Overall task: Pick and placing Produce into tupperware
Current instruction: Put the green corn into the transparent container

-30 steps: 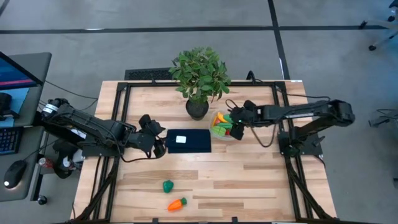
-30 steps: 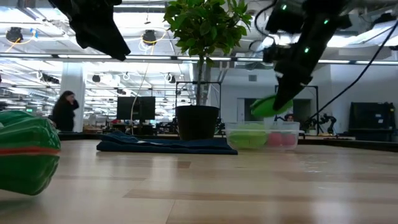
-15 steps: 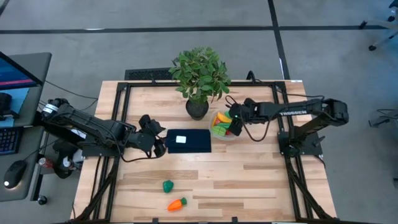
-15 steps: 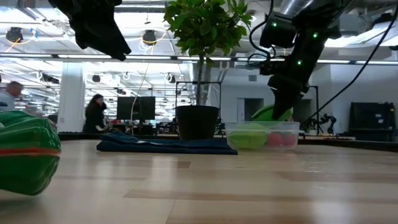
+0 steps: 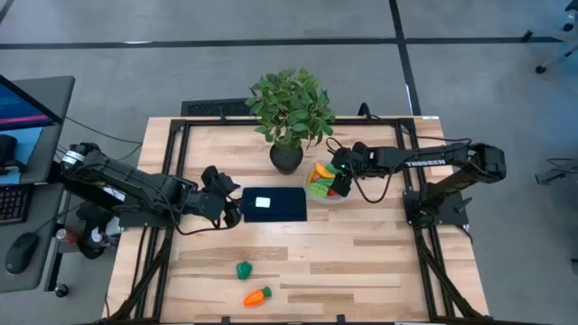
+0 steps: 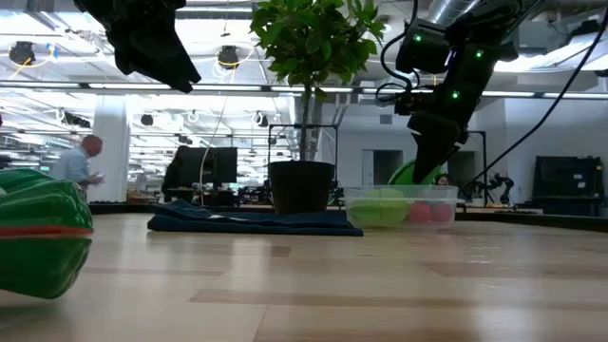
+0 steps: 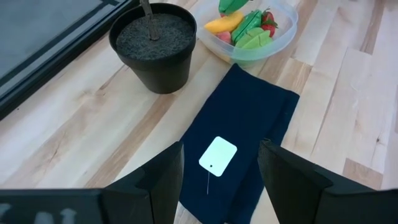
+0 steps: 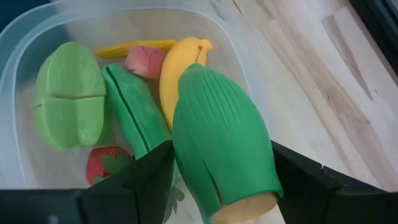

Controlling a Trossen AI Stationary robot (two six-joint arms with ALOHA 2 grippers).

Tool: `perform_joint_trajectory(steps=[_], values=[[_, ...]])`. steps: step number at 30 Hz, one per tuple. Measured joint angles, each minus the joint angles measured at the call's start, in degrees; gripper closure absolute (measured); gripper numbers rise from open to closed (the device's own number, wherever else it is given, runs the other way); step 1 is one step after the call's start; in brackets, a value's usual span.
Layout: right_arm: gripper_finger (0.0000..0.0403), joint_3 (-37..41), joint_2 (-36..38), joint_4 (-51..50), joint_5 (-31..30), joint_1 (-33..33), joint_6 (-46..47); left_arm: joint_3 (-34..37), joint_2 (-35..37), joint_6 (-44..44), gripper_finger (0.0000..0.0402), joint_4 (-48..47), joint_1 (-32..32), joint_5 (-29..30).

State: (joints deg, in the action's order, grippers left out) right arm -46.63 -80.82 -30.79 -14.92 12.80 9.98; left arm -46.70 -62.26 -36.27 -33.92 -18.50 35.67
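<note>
Fingers (image 8: 149, 180) of right gripper (image 8: 217, 186) pinch green ribbed corn (image 8: 221, 155) over clear round tupperware (image 8: 18, 37) | left gripper (image 7: 221, 180) spread | green piece (image 5: 243, 269), orange carrot (image 5: 256, 295) remain near table's front edge

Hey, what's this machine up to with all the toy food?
It is sorting toy produce into a clear tub. The right gripper is over the tupperware, its fingers around a ribbed green piece; a banana, a strawberry and other green pieces already lie inside. The left gripper hangs open above a dark blue cloth. A carrot and a green piece wait near the table's front edge.
</note>
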Motion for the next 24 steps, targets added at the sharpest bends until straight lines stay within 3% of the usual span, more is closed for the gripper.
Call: perform_joint_trajectory(steps=[24], values=[[0.0158,0.00,0.02,-0.04,3.08,0.07,-1.47,0.00,0.00,0.07,0.0205,-0.01,0.00,0.73]])
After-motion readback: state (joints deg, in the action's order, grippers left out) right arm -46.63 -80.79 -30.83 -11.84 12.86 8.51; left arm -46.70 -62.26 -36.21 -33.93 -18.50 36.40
